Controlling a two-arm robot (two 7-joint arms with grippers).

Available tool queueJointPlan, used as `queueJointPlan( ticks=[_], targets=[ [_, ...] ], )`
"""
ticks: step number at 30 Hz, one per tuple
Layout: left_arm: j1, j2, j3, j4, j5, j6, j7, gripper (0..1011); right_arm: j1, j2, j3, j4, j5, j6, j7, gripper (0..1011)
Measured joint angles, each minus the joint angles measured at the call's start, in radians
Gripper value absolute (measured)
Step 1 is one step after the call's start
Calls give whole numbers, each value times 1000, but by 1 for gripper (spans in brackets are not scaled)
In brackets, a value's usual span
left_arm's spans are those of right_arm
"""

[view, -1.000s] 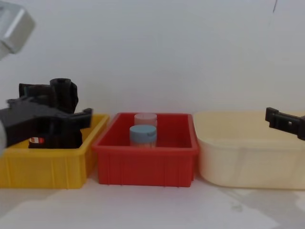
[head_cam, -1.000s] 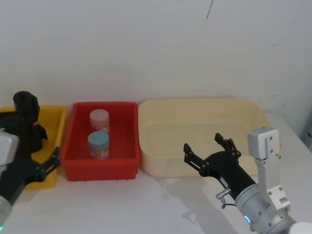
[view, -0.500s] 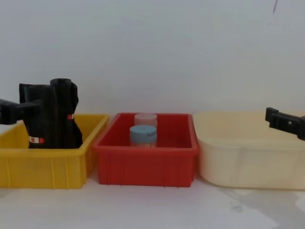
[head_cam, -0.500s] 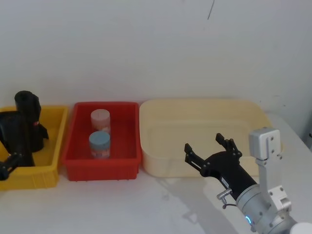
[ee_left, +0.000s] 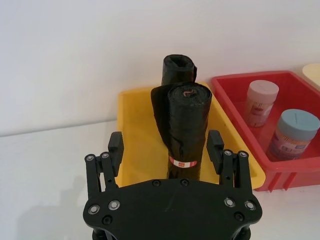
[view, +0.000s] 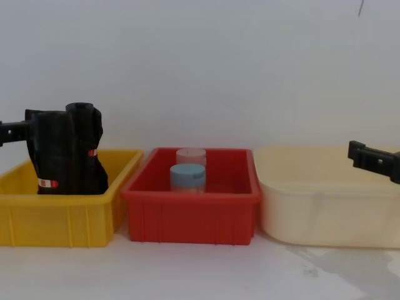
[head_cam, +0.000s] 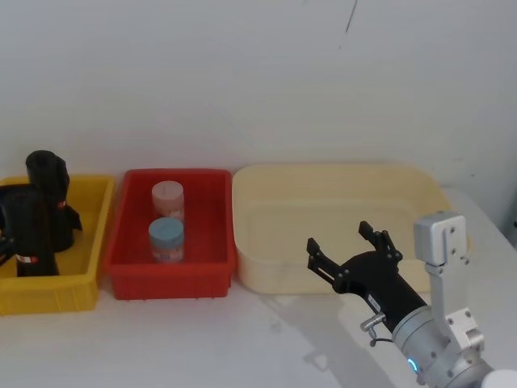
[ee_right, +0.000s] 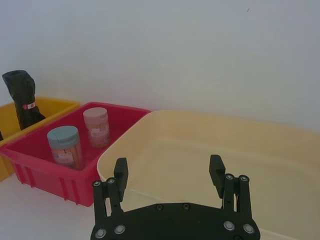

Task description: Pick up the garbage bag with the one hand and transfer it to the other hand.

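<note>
Risk first: the garbage bag stands upright in the yellow bin with a slimmer roll right behind it. My left gripper, jaws apart just short of it, could topple it or catch both rolls. My right gripper waits near the cream tub, jaws apart. Around them I see a white surface and a bare white wall.

Blk garbage bag, red-wht band; yellow bin, red bin.

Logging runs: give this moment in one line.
thick black garbage bag roll: upright in yellow plastic bin; left pincer: open, facing it; right pincer: open, by cream plastic tub
</note>
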State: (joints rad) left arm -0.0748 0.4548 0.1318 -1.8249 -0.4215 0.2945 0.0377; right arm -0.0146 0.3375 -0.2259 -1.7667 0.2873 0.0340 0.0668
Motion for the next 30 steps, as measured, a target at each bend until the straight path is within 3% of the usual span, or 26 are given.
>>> queueJointPlan(
  ticks=[12, 30],
  targets=[
    [-57, -6, 5, 53, -33, 20, -75, 1001, 0, 0, 0, 0, 0, 0, 0, 1000],
    [-143, -16, 44, 148, -6, 28, -125, 1001, 0, 0, 0, 0, 0, 0, 0, 1000]
  ],
)
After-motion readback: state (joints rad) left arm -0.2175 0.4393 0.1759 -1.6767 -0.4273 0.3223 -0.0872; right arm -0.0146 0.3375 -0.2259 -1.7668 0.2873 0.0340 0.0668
